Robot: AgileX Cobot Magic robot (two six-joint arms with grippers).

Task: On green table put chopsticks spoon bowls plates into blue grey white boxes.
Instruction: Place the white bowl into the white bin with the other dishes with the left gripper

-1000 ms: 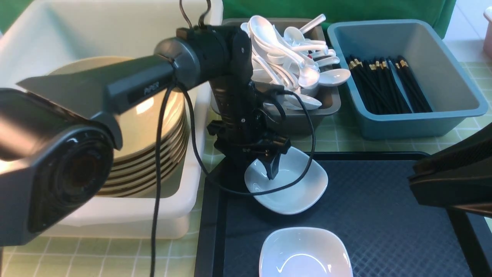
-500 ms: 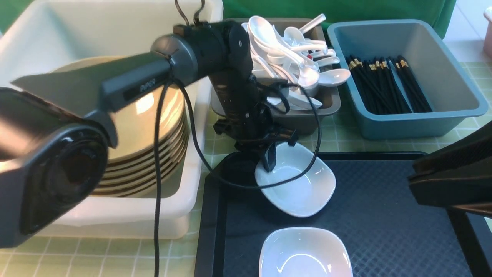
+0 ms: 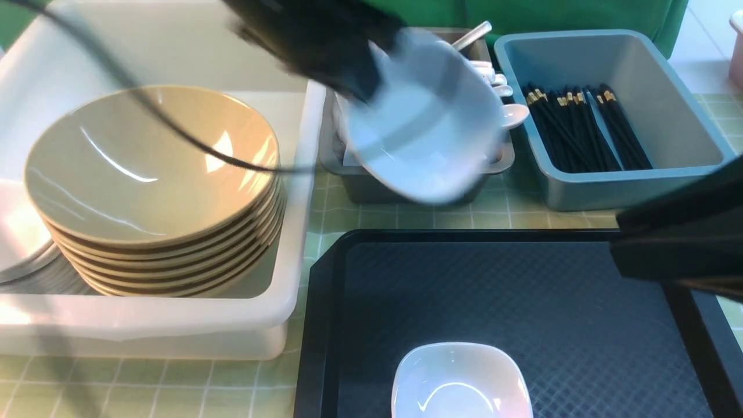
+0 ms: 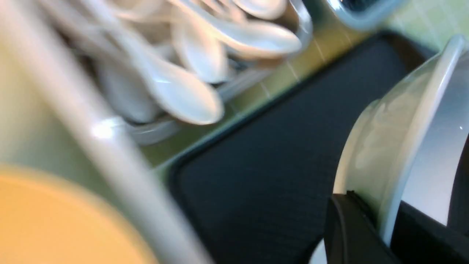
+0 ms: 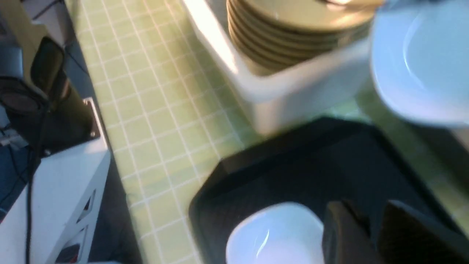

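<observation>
Bowl: a white bowl [image 3: 424,133] is hanging tilted in the air, in front of the grey box [image 3: 360,186] in the front view, not resting on anything.
Left gripper [image 4: 384,231]: its jaws are clamping that bowl's rim, one finger inside and one outside. Only the left wrist view is showing the pinch. The front view is just giving a black smear for the left arm [image 3: 307,40].
Right gripper [image 5: 370,234]: its jaws are sitting partly open, gripping nothing, over the black tray [image 3: 522,290]. The right wrist and front views are both showing them. The front view is catching just the dark jaw end of the right arm [image 3: 679,244].
White bowls: two, the gripped one plus a second bowl [image 3: 458,383] lying at the tray's near edge.
Boxes: three are sitting on the green checked desk [image 3: 145,389], with the white box [image 3: 290,325] on the left, the grey in the middle and the blue box [image 3: 609,191] on the right.
Plates: tan plates [image 3: 151,174] are stacking up in the white box. I'm counting roughly seven by the rims but can't pin it exactly.
Spoons: white spoons [image 4: 183,91] are piling up in the grey box. The bowl is hiding most of them in front, while the left wrist view is showing the heap, which is too jumbled to count.
Chopsticks: black chopsticks [image 3: 586,130] are lying in the blue box, too bunched to count, and showing only in the front view.
Off-desk: the right wrist view is catching a white unit [image 5: 55,198] beside the desk.
</observation>
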